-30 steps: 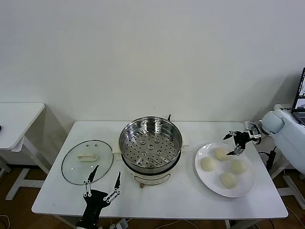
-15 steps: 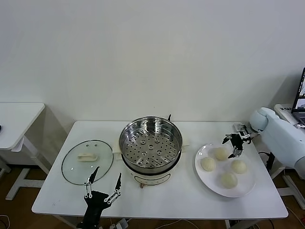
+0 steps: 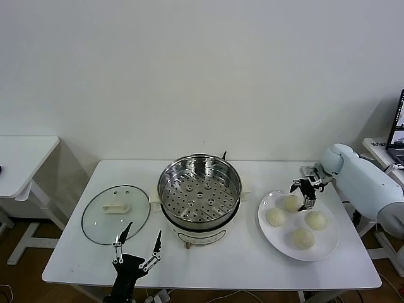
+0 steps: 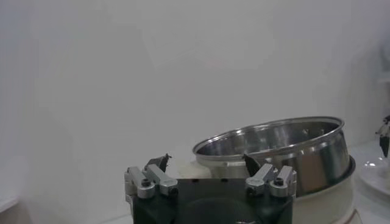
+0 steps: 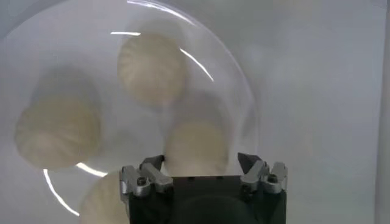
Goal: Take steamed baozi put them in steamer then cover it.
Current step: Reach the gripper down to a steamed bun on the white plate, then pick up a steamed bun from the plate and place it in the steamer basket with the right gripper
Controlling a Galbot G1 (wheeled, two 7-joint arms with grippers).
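Reaching at right of frame, the right gripper (image 3: 302, 195), jaws spread, could squash the baozi (image 3: 291, 203) if it drops too low.

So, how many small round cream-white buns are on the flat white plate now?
4, all on the flat white plate: the far one under the right gripper, the left one, the right one, the near one. None appears hidden.

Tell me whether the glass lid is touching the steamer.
Apart. The head view shows the glass lid lying flat on the table to the left of the steamer, with a narrow strip of bare white tabletop between their rims.
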